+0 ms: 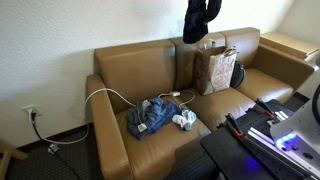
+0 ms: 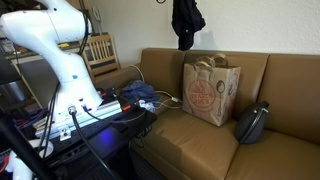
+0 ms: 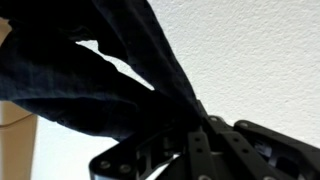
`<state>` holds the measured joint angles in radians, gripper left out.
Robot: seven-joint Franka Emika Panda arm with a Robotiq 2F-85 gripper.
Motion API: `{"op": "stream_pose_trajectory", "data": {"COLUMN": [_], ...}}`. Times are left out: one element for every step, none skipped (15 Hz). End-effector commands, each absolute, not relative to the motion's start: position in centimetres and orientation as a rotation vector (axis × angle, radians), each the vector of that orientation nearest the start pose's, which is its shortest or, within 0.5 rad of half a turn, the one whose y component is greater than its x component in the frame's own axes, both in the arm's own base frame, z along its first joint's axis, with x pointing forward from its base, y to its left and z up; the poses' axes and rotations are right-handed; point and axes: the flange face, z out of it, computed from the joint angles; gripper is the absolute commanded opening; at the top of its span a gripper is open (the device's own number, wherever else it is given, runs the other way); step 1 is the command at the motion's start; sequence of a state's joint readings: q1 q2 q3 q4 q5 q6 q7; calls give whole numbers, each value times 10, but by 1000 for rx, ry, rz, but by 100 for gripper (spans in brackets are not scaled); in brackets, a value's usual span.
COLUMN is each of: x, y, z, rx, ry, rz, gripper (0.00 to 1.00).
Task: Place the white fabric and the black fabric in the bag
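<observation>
Gripper (image 3: 200,121) clamped on black fabric (image 1: 200,18), which hangs high at 11 o'clock of the brown paper bag (image 1: 215,70) on the sofa (image 1: 135,68): carry step, next likely centre over the bag mouth, lower, release.

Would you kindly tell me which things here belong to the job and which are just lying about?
Job: black fabric, held in the shut hand; bag.
Lying about: denim garment; small black bag; white-grey scrap.
</observation>
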<state>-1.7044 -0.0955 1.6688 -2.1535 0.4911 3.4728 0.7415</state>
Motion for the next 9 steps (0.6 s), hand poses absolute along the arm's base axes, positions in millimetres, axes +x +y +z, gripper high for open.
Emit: {"op": "stream_pose_trajectory", "data": {"x": [567,567,567,568,568,569,569,568,568], "y": [-52,-51,-50,-45,-49,-53,-59,-65,-70], "z": [552,552,552,548,548,557,559,560,566], "rx": [-1735,-1732,-1732,-1753,-1738,-1728,-1721,-1713,-1701], "ry": [1320,1326,1328,1327,1354,1360,1375,1391,1401], "rz": [-1509,-1517,-1521,-1546,-1557,-1623,-1653,-1675,-1735], "gripper": [2,2,0,0,0,0,0,0,0]}}
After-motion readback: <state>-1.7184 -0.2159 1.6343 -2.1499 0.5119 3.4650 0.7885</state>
